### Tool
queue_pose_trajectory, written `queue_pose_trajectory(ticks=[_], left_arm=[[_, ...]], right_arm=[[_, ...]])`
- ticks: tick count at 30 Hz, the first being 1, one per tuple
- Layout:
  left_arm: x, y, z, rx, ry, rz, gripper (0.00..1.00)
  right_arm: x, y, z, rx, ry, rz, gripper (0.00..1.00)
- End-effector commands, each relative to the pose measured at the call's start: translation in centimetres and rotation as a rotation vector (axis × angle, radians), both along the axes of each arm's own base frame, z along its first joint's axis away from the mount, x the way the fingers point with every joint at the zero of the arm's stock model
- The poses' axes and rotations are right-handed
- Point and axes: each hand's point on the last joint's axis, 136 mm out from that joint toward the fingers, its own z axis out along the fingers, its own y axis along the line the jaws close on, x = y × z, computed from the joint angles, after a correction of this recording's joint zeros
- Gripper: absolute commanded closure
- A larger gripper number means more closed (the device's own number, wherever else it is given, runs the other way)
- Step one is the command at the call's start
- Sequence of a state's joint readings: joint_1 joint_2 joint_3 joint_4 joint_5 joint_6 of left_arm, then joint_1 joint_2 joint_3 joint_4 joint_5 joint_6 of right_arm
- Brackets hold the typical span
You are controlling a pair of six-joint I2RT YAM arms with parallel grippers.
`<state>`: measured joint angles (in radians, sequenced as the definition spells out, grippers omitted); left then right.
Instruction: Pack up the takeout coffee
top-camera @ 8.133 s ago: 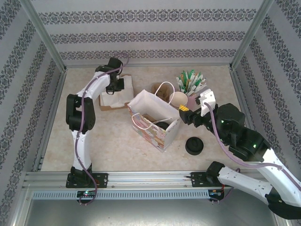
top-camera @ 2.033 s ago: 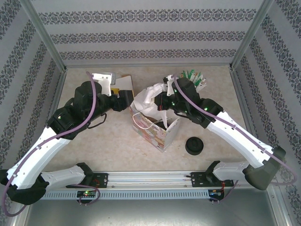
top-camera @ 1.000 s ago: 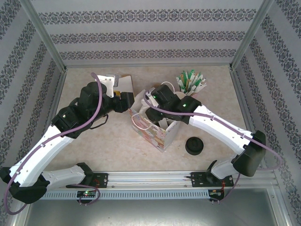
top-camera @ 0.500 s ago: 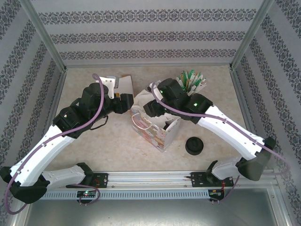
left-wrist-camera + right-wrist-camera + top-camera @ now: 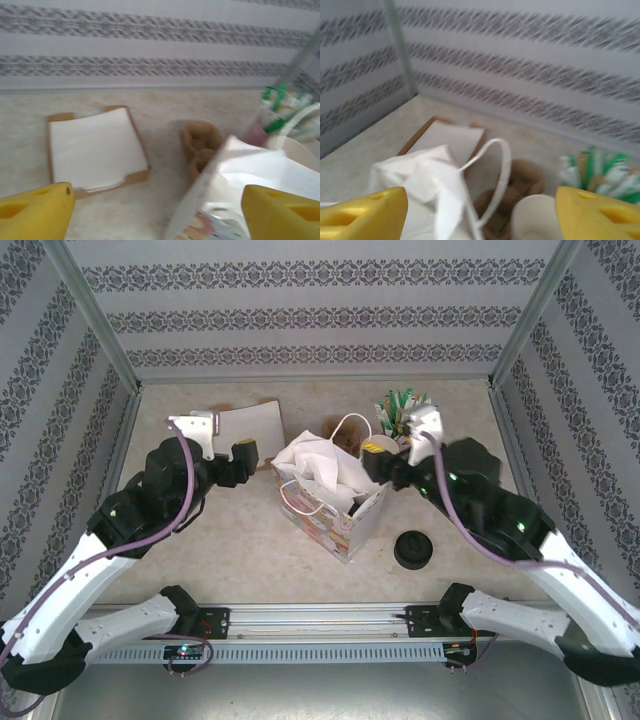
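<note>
Both jaws hang open, empty, at ten and two o'clock of the crumpled bag point(image 5: 320, 472), lid stack point(image 5: 413, 550) at four.

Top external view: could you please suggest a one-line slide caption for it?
Open left gripper and open right gripper flank a white paper bag stuffed with crumpled paper, black lid stack nearby.

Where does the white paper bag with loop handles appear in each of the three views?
Top external: the white paper bag at centre.
Left wrist: the bag at lower right.
Right wrist: the bag at lower left.
Shared landmark: the brown cardboard tray of white sheets beyond it.
</note>
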<state>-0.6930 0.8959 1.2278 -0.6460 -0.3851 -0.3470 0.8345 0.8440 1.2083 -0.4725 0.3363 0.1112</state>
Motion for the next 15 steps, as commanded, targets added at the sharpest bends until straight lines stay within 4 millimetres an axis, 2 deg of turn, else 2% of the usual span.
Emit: queue_pose_trajectory(ticks=[1, 4, 6, 7, 11, 15], left_arm=[[1.2, 4.4, -0.5, 0.118, -0.104, 0.216, 0.03], [1.8, 7.4, -2.4, 0.085, -0.13, 0.346, 0.0], [2.2, 10.0, -4.4, 0.05, -0.113, 0.454, 0.0], [2.5, 10.8, -5.6, 0.032, -0.094, 0.482, 0.0], [3.5, 14.0, -10.4, 0.043, 0.002, 0.593, 0.0], [4.1, 16.2, -14.1, 0.16, 0.03, 0.694, 0.0]], right_arm=[[1.6, -5.1, 0.9, 0.005, -0.145, -0.254, 0.17], [2.6, -8.4, -1.2, 0.01, -0.162, -0.365, 0.12], [3.5, -10.3, -2.9, 0.029, -0.158, -0.441, 0.09], [4.2, -11.4, -4.0, 0.042, -0.148, -0.481, 0.03], [6.6, -15.0, -9.7, 0.06, -0.061, -0.619, 0.02], [8.4, -17.4, -15.8, 0.046, 0.016, -0.692, 0.02]])
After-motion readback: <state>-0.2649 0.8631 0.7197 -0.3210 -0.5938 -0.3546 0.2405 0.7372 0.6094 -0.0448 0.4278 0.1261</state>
